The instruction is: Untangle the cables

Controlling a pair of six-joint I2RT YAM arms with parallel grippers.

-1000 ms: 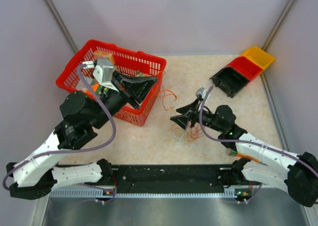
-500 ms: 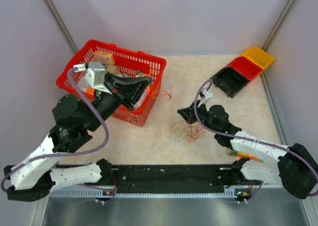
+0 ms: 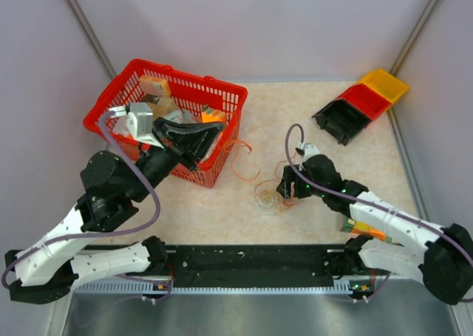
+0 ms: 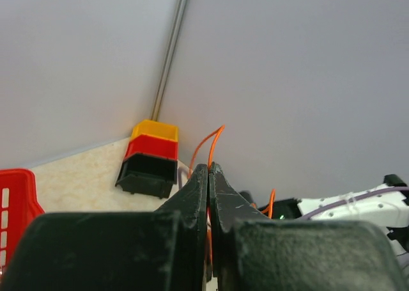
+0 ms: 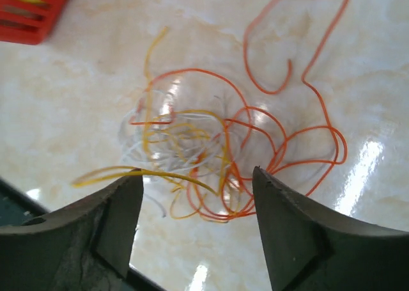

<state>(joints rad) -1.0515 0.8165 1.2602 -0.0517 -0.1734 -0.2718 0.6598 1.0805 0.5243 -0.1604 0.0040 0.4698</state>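
The cables (image 3: 267, 196) are a small tangle of orange, yellow and whitish wires on the table between the arms. They fill the right wrist view (image 5: 192, 144). My left gripper (image 3: 219, 128) is raised beside the red basket and shut on one orange wire (image 3: 239, 161), which trails down towards the tangle. In the left wrist view the wire (image 4: 215, 137) sticks out above the closed gripper (image 4: 209, 171). My right gripper (image 3: 285, 189) hovers right over the tangle's right side. It is open (image 5: 198, 176), with the wires between and below its fingertips (image 5: 131, 188).
A red basket (image 3: 224, 91) with several small items stands at the back left, under my left arm. Black, red and yellow bins (image 3: 362, 103) sit at the back right, also in the left wrist view (image 4: 148, 166). Grey walls enclose the table.
My right gripper has swung down and nearer, onto the tangle. My left gripper has drawn back slightly left with the orange wire in it, which hangs slack towards the bundle.
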